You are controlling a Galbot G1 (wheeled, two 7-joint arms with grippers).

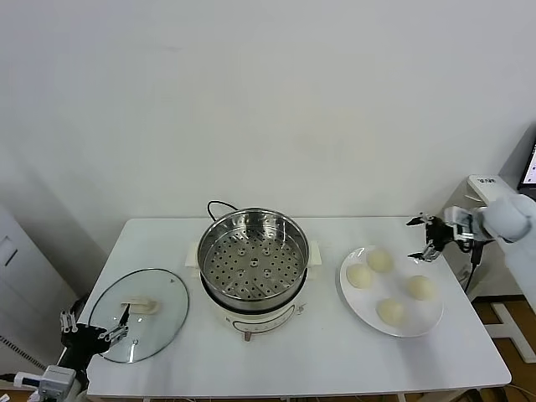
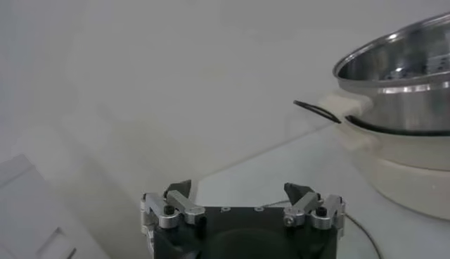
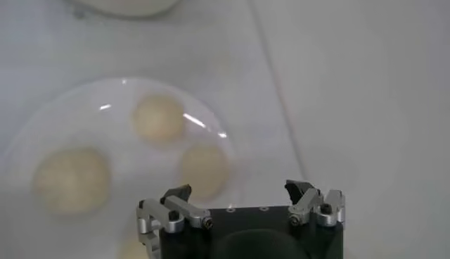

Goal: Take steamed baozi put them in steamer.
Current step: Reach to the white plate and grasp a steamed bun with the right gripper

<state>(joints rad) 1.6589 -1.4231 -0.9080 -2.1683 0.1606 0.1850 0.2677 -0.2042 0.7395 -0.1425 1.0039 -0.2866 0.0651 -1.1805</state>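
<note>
Four baozi are seen on the plate right of the steamer. The right gripper is held open, empty, beyond the plate; the left gripper is parked open by the lid.

head: high, looks down on whole table | left wrist: low, near steamer | right wrist: above plate, shared with head

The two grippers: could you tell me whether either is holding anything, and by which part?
Nothing is held. The right gripper hangs open beside the plate of buns; the left gripper waits open by the glass lid.
</note>
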